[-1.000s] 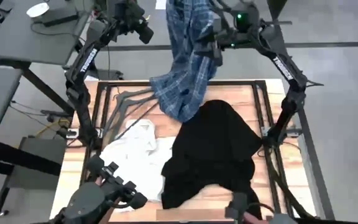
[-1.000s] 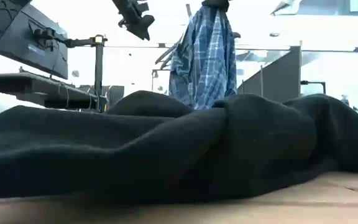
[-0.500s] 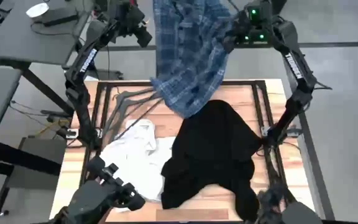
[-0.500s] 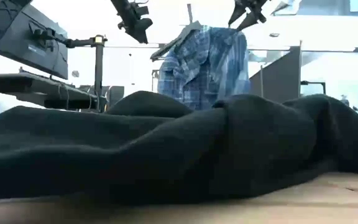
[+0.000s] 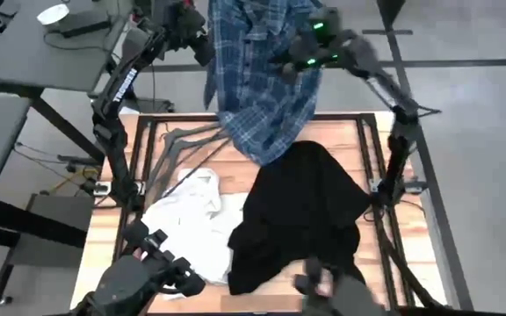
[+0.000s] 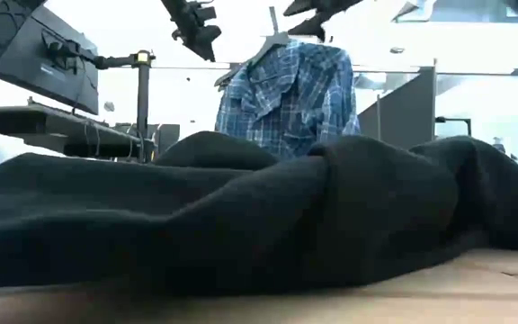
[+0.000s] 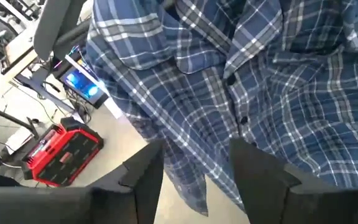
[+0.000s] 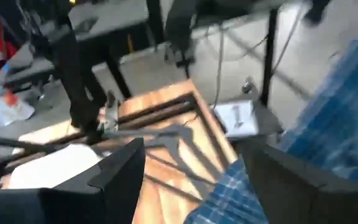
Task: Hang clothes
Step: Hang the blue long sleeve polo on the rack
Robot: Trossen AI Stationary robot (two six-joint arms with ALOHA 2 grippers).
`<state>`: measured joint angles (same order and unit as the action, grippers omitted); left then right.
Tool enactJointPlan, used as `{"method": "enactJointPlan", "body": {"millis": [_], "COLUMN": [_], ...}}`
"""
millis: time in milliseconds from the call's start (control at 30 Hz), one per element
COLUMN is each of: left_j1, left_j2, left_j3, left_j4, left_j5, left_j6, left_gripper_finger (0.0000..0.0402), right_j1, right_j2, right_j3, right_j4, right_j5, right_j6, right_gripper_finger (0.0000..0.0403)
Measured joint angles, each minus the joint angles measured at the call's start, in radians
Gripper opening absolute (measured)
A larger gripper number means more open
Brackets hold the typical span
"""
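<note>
- The blue-and-white plaid shirt point(image 5: 262, 79) is seen hanging at the far edge of the desk point(image 5: 112, 237), its collar on a dark hanger point(image 6: 272, 40) in the low view and its hem draped down onto the far end of the black top point(image 5: 301, 211).
- The left pincer point(image 7: 194, 171) is held high at the far left, just beside the shirt; its fingers are spread apart, with nothing between them.
- The right pincer point(image 8: 191, 165) is held high at the far middle, in front of the shirt; its fingers are spread wide and nothing is gripped.
- The step in hand is judged to be settling the shirt on its hanger. It would be done well if both pincers were drawn away slowly and upward, so that no loose fold or the hanger is caught by a finger and the shirt is not pulled askew.
- The shirt is shown limp and open at the collar, with dark buttons down the placket and the plaid lying in soft creases.
- The black top is spread in a heavy, rumpled heap over the middle and right of the desk.
- The white top point(image 5: 187, 215) lies crumpled at the near left, touching the black top.
- Spare hangers point(image 5: 178, 149) lie on the desk at the far left.
</note>
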<state>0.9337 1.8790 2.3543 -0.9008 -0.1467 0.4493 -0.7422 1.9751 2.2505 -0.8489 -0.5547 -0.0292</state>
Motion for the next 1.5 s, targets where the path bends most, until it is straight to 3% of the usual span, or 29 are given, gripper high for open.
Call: {"method": "enactJointPlan", "body": {"millis": [300,467,700,1100,1500], "left_j1": [0.0,0.0,0.0,0.0,0.0], "left_j2": [0.0,0.0,0.0,0.0,0.0], "left_j3": [0.0,0.0,0.0,0.0,0.0], "left_j4": [-0.005,-0.017,-0.017,-0.016,-0.018], "left_j5": [0.0,0.0,0.001,0.001,0.0], "left_j6": [0.003,0.011,0.033,0.037,0.035], "left_gripper_finger": [0.0164,0.0164,0.0164,0.0164,0.0164], "right_j1": [-0.075,-0.164,-0.29,-0.456,-0.508], "right_j2": [0.279,0.356,0.369,0.349,0.349], "right_j3": [-0.002,-0.002,-0.001,0.033,0.052], "right_j4": [-0.042,-0.053,0.023,0.149,0.335], "right_j5": [0.051,0.234,0.49,0.533,0.534], "right_j6": [0.004,-0.028,-0.107,-0.139,-0.359], "right_gripper_finger": [0.0255,0.0255,0.0255,0.0255,0.0255]}}
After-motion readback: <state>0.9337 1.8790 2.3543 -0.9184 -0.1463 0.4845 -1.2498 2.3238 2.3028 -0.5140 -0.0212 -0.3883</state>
